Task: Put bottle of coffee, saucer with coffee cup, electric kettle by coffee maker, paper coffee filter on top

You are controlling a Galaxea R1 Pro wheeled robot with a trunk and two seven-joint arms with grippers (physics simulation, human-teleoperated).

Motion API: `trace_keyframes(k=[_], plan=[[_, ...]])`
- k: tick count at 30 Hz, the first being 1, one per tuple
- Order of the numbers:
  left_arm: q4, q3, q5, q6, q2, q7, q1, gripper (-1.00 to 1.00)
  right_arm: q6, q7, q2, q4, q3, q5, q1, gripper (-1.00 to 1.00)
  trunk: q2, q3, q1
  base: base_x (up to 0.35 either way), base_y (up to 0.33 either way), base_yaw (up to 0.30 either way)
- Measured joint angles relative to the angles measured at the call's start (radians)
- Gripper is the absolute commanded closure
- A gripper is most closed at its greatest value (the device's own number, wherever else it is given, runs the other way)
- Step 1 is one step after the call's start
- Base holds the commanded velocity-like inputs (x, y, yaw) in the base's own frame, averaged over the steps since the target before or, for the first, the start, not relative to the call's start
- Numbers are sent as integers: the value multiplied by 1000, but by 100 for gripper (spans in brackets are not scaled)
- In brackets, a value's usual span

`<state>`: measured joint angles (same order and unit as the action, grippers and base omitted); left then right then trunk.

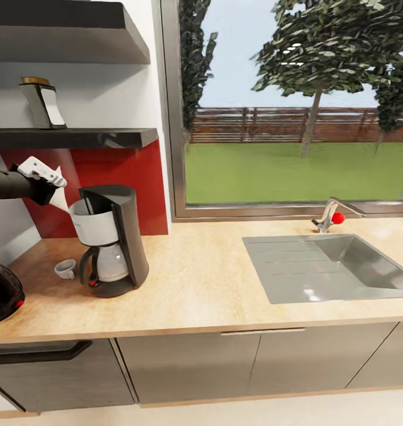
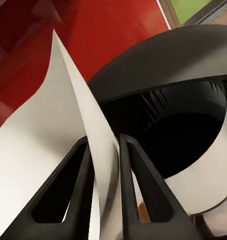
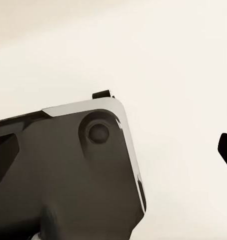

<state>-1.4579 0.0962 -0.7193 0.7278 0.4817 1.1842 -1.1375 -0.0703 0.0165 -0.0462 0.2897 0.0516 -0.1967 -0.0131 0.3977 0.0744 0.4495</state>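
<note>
Paper filter [image 2: 53, 135], pinched between the closed left fingers [image 2: 81, 200], held just above the open top of the coffee maker [image 1: 109, 239]. Maker stands on the tabletop [image 1: 201, 284], cup [image 1: 65, 269] just beside it; bottle [image 1: 42, 102] on the shelf [image 1: 77, 138]. Right fingers' state: cannot tell.

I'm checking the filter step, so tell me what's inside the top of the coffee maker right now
The coffee maker has an open, dark filter basket with nothing visibly in it; its bottom is in shadow. The paper filter is pinched in the left gripper, just beside the opening.
</note>
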Motion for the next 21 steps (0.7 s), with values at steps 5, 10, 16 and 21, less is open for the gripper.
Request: trace_keyframes(k=[5,10,16,21], plan=[[-19,-1,0,1,0,3,1,100,-2,0,0,0,0,0,0,-100,0,0,0,-10,10,0],[-17,10,-9,7,1,28,13,100,-1,1,-6,11,0,3,0,-100,0,0,0,22,0,0],[-16,19,-15,9,2,24,27,100,-3,2,-10,37,1,0,0,-100,0,0,0,0,0,0],[-15,32,11,9,2,24,26,100,-3,2,-18,45,2,0,0,-100,0,0,0,22,0,0]])
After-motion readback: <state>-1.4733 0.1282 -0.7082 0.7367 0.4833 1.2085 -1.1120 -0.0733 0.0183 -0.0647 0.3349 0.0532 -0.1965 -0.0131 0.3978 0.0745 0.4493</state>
